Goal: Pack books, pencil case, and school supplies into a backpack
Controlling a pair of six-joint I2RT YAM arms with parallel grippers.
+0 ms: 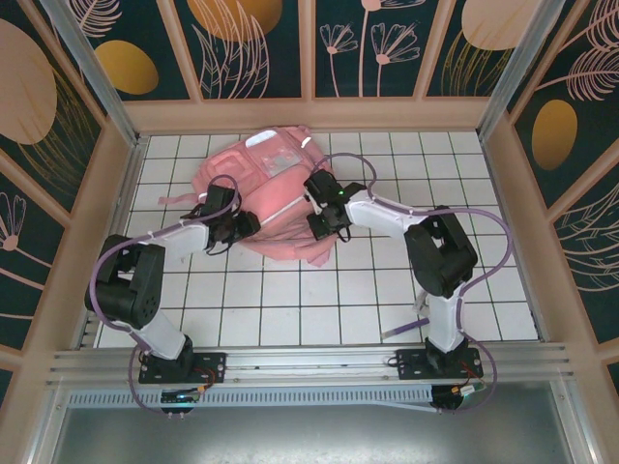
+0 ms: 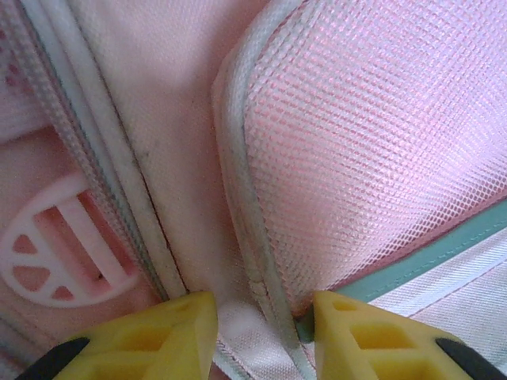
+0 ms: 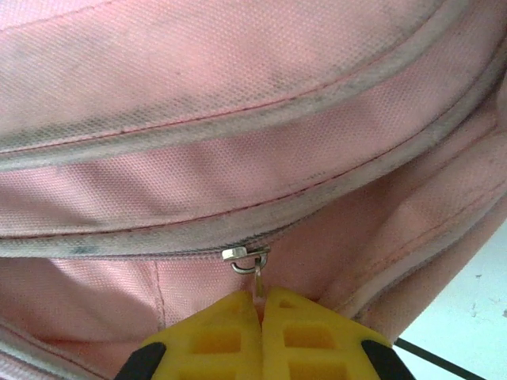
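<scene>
The pink backpack (image 1: 271, 188) lies at the back middle of the white tiled table. My left gripper (image 1: 247, 224) is at the bag's left side; in the left wrist view its yellow fingers (image 2: 265, 332) pinch a fold of pink fabric and grey piping beside the mesh pocket (image 2: 372, 134). At the bag's right front edge, my right gripper (image 1: 317, 224) is shut on the metal zipper pull (image 3: 247, 255), which sticks up from between the tips (image 3: 261, 305). A thin purple stick (image 1: 401, 332) lies by the right arm's base.
Wooden rails and patterned panels wall in the table (image 1: 290, 300) on three sides. A white plastic buckle (image 2: 59, 253) sits left of the left fingers, and a teal trim strip (image 2: 428, 261) runs to their right. Purple cables loop off both arms.
</scene>
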